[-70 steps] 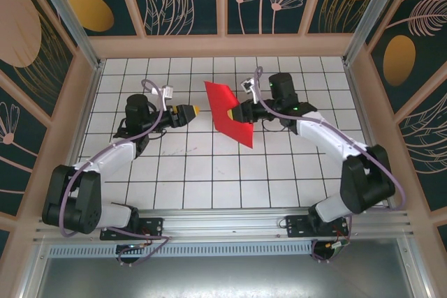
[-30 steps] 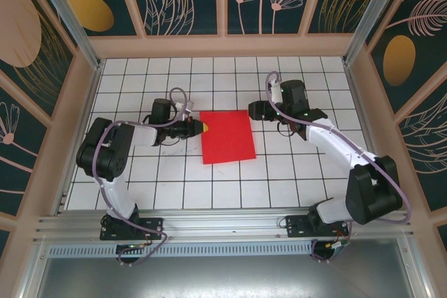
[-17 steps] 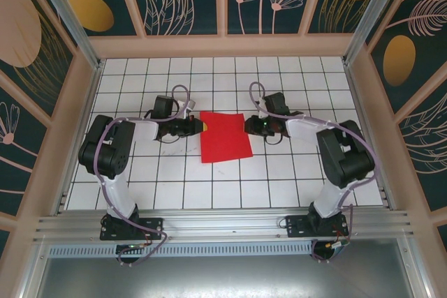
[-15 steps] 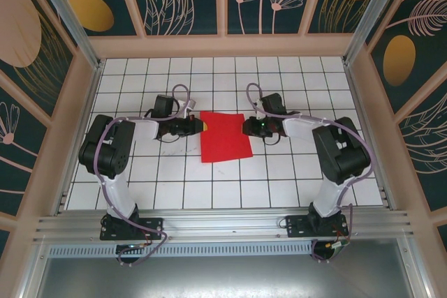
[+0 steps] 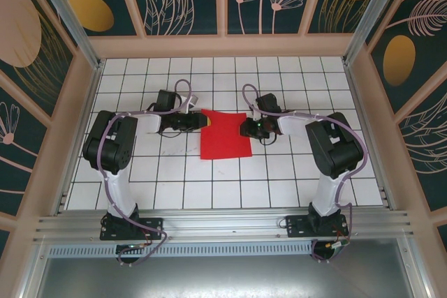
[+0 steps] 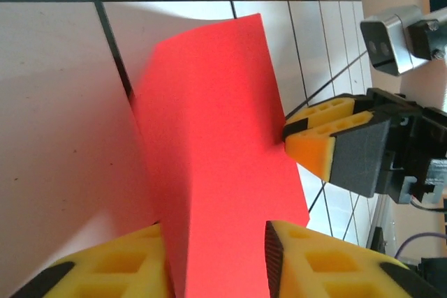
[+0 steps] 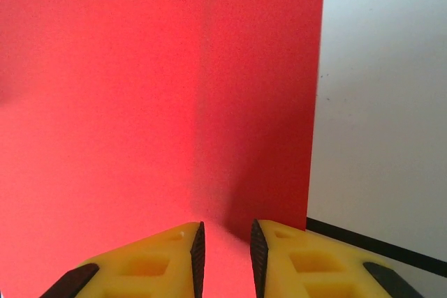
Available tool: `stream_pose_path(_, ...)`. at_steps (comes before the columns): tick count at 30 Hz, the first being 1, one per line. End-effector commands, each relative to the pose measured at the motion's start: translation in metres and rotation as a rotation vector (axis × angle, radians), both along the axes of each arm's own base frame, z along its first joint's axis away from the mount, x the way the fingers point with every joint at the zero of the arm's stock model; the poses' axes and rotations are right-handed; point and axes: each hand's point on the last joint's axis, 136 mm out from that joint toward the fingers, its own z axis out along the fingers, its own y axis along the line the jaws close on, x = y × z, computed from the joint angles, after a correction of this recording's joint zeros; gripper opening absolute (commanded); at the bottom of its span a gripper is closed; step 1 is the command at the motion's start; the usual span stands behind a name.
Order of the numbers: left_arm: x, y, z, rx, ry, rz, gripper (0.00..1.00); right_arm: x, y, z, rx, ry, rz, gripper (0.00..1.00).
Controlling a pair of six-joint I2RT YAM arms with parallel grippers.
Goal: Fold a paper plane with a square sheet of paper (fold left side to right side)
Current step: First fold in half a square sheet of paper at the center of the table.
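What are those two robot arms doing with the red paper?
They're starting to fold a paper plane. The square sheet of paper lies on the white grid table. The left pincer is open around the sheet's left edge, and that side curls up off the table. The right pincer has its fingers close on either side of the right edge. I can't tell if it's pinching. It's not a plane yet.

square sheet of paper thin matt red, right gripper fingers matt yellow plastic, table smooth white slight sheen, rail at 6 o'clock brushed metal
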Motion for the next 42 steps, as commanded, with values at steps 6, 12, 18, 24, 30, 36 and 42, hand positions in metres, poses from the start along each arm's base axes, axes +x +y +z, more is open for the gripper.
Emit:
stream_pose_path(6,-0.013,-0.027,0.049,-0.184,-0.006,-0.064,0.56,-0.015,-0.007,-0.028,-0.050,0.109,-0.030,0.27)
stream_pose_path(12,-0.011,-0.049,0.055,-0.230,0.002,-0.086,0.58,-0.013,-0.004,-0.026,-0.028,0.103,-0.033,0.28)
stream_pose_path(18,0.000,-0.065,0.044,-0.245,0.028,-0.073,0.53,-0.009,0.009,-0.012,0.069,0.073,-0.017,0.29)
stream_pose_path(24,0.012,-0.068,0.033,-0.240,0.041,-0.035,0.46,-0.001,0.014,0.011,0.154,0.008,-0.017,0.30)
stream_pose_path(30,0.016,-0.068,0.023,-0.232,0.062,-0.013,0.41,0.008,0.011,0.056,0.247,-0.100,-0.028,0.45)
stream_pose_path(36,0.015,-0.069,0.020,-0.227,0.066,-0.012,0.40,0.007,0.014,0.099,0.410,-0.140,-0.041,0.65)
stream_pose_path(42,0.015,-0.068,0.017,-0.214,0.065,-0.008,0.39,0.003,0.036,0.088,0.488,-0.029,-0.008,0.63)
